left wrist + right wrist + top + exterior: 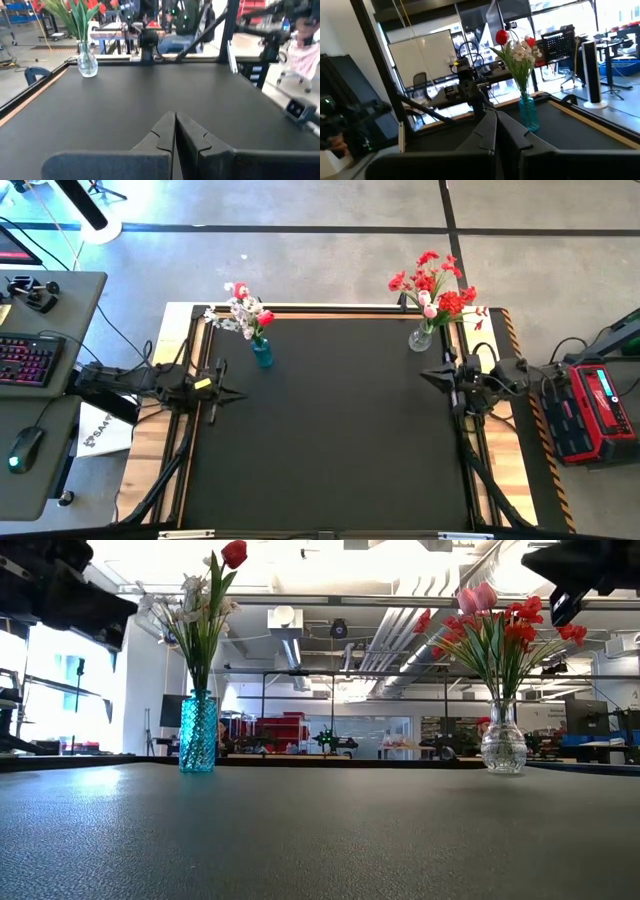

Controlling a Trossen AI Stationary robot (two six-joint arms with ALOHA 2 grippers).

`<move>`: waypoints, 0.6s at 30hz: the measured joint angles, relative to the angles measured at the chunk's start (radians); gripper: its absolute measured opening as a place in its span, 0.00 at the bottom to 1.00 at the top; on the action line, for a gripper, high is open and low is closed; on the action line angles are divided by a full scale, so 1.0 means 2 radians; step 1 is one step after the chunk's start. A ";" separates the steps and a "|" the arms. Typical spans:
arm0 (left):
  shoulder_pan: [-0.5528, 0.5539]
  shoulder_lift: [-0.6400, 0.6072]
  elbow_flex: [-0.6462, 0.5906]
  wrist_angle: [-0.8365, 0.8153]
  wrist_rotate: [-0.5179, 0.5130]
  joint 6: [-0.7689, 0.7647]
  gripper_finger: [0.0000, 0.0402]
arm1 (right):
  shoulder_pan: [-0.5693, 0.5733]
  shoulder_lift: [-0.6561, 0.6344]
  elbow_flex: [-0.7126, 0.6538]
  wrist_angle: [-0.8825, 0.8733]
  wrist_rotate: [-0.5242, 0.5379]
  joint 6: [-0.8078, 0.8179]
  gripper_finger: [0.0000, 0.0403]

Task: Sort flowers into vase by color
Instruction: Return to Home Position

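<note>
A blue vase (pixel 262 353) stands on the black mat at the far left and holds white blossom sprays with red buds (pixel 243 308); it also shows in the low view (pixel 198 732) and the right wrist view (pixel 527 112). A clear glass vase (pixel 421 337) at the far right holds red sprays and a pink tulip (pixel 436 288); it also shows in the low view (pixel 503 740) and the left wrist view (pixel 87 60). My left gripper (pixel 238 393) is shut and empty at the mat's left edge (pixel 175 130). My right gripper (pixel 424 374) is shut and empty at the right edge (pixel 496 131).
The black mat (pixel 330 440) lies bare between the two vases. A desk with a keyboard (pixel 28 360) and a mouse stands left of the table, and a red device (pixel 590 412) stands to the right.
</note>
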 joint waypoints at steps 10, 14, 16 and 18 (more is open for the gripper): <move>-0.001 -0.041 0.000 -0.032 0.015 -0.023 0.00 | -0.003 0.001 -0.084 0.097 -0.011 0.026 0.00; -0.006 -0.042 0.000 -0.046 0.017 -0.023 0.00 | -0.003 0.002 -0.105 0.111 -0.013 0.035 0.00; -0.007 -0.042 0.000 -0.045 0.017 -0.023 0.00 | -0.003 0.001 -0.109 0.108 -0.013 0.034 0.00; -0.007 -0.042 -0.001 -0.046 0.016 -0.023 0.00 | -0.003 0.002 -0.109 0.098 -0.013 0.032 0.00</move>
